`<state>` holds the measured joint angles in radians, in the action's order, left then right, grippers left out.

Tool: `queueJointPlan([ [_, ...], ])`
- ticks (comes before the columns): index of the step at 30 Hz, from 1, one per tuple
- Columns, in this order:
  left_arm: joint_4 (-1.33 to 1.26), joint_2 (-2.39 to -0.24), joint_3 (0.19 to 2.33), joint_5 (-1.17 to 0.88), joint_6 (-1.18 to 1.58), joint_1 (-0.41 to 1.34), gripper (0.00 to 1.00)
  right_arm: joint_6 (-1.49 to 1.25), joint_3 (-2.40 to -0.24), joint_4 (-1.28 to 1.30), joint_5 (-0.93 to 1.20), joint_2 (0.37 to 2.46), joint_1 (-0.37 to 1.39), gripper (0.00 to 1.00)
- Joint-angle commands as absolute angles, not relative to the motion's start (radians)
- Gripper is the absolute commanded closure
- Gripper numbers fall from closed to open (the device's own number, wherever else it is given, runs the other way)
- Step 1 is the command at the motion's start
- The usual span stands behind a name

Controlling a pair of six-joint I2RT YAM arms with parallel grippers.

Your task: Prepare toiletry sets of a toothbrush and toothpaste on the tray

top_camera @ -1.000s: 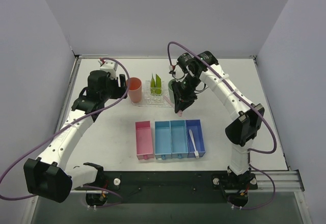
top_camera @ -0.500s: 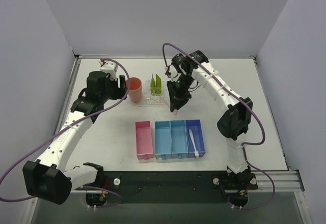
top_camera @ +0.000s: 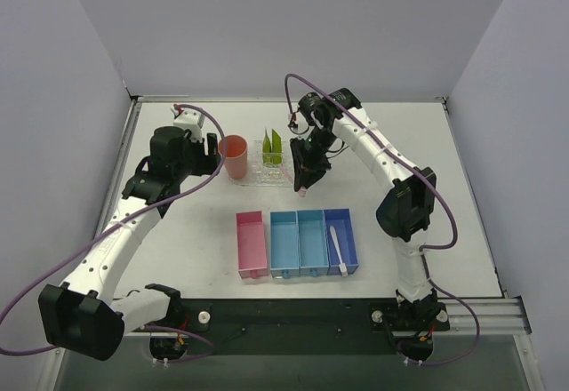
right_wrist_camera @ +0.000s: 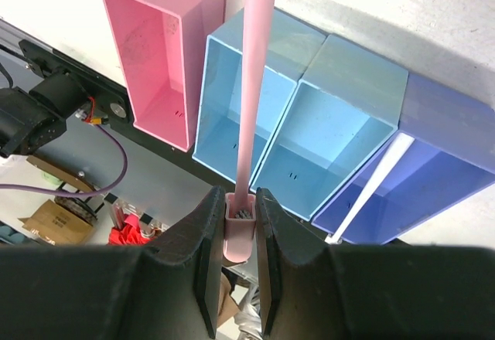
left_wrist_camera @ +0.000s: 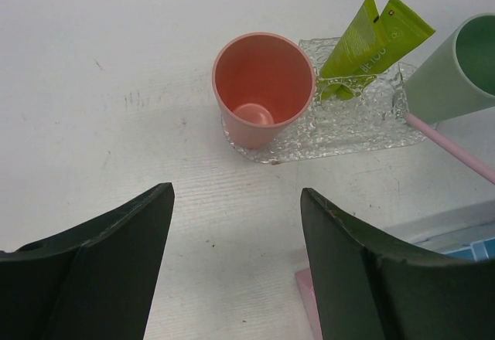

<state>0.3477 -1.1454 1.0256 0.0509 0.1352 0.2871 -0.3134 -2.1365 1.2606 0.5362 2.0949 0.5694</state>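
My right gripper (right_wrist_camera: pixel 240 205) is shut on the capped head of a pink toothbrush (right_wrist_camera: pixel 255 85), held over the table just in front of the tray (top_camera: pixel 262 176). In the left wrist view the toothbrush (left_wrist_camera: pixel 452 148) slants down to the right from the foot of the green cup (left_wrist_camera: pixel 456 69), at the edge of the clear bumpy tray (left_wrist_camera: pixel 352 127). Two yellow-green toothpaste tubes (left_wrist_camera: pixel 375 39) lean upright on the tray beside a pink cup (left_wrist_camera: pixel 263 85). A white toothbrush (top_camera: pixel 338 249) lies in the rightmost bin. My left gripper (left_wrist_camera: pixel 236 197) is open and holds nothing, just short of the pink cup.
A row of bins stands near the front edge: a pink bin (top_camera: pixel 252 244), two light blue bins (top_camera: pixel 298 242) and a darker blue bin (top_camera: pixel 347 231). Grey walls close in the table on the left, back and right. My right arm (top_camera: pixel 382 155) arches over the right half.
My right gripper has shifted a little to the left, toward the tray, with the pink toothbrush in it. The left arm has barely moved.
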Motion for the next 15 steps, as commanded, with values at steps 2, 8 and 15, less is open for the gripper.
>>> queueJointPlan([
  [2, 0.314, -1.111, 1.028, 0.072, 0.120, 0.282, 0.23, -0.341, -2.190, 1.261, 0.541, 2.132, 0.558, 1.00],
  [8, 0.314, -1.111, 1.026, 0.075, 0.118, 0.282, 0.23, -0.362, -2.197, 1.235, 0.545, 2.152, 0.555, 1.00],
  [15, 0.314, -1.109, 1.025, 0.083, 0.117, 0.281, 0.23, -0.382, -2.197, 1.200, 0.554, 2.174, 0.552, 1.00],
])
